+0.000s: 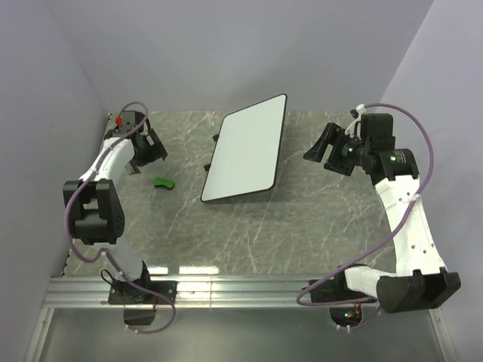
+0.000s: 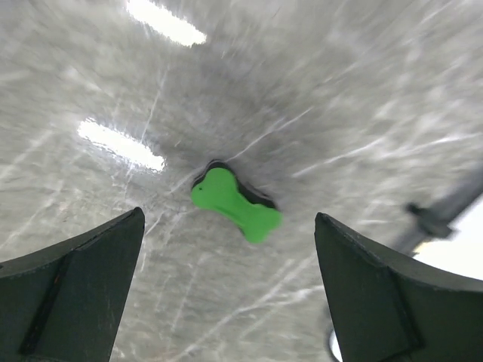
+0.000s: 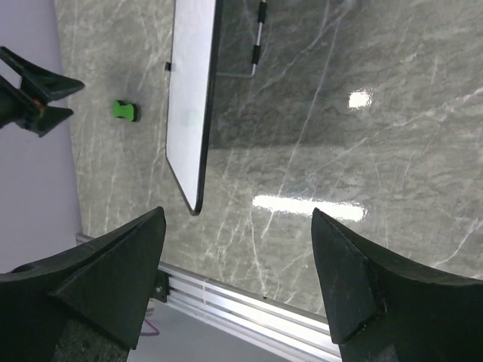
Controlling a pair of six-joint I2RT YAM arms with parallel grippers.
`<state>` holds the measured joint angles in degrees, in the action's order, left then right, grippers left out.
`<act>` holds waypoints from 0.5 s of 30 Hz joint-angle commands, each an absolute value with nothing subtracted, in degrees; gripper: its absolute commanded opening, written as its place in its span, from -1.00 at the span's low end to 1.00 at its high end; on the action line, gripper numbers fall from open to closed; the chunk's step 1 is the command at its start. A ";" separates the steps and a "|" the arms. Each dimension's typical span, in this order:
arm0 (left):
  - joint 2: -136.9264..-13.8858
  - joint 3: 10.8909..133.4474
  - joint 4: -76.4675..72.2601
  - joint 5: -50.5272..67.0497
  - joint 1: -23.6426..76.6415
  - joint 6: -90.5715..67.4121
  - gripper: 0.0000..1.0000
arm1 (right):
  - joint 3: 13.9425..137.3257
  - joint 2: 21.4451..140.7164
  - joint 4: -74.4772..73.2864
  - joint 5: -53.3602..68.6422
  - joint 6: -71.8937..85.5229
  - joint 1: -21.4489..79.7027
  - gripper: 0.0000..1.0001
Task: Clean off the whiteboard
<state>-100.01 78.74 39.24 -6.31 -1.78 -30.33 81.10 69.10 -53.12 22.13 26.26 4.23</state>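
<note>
Currently: whiteboard point(image 1: 246, 149), propped tilted mid-table point(image 1: 302, 226), face white. Green eraser point(image 1: 164, 182) lies left of it, apart. Left gripper point(image 1: 151, 145), fingers spread, empty, hovers near the eraser. Right gripper point(image 1: 323, 148), fingers spread, empty, right of board.

The eraser point(image 2: 235, 205) lies on the table point(image 1: 302, 226) just ahead of the left gripper point(image 2: 230, 217), in the gap between its two fingers point(image 2: 83, 286) and touching neither. The whiteboard point(image 1: 247, 149) is to the outer side of that gripper's right finger, well apart from the eraser. It stands tilted on the table, with a support leg point(image 3: 256, 38) behind it. Seen from the right gripper point(image 3: 238, 213), the whiteboard is ahead, more to its left finger's side, and the eraser lies beyond the board.
</note>
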 commanded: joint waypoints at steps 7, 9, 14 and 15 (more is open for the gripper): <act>-82.92 84.73 46.33 -4.14 1.39 -33.93 0.99 | 81.05 60.66 -52.64 18.73 32.15 3.87 0.66; -79.12 83.24 44.48 -1.59 2.19 -35.23 0.99 | 79.02 56.00 -52.38 19.42 36.29 3.87 0.66; -71.11 84.36 42.18 2.81 3.34 -39.28 0.99 | 74.97 47.91 -52.72 21.09 40.17 3.87 0.66; -70.84 85.77 43.23 3.42 3.43 -39.55 0.99 | 75.14 47.47 -53.60 20.92 39.73 3.95 0.66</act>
<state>-71.94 83.22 43.64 -0.49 3.42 -36.56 75.31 49.60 -53.47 20.64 37.04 4.21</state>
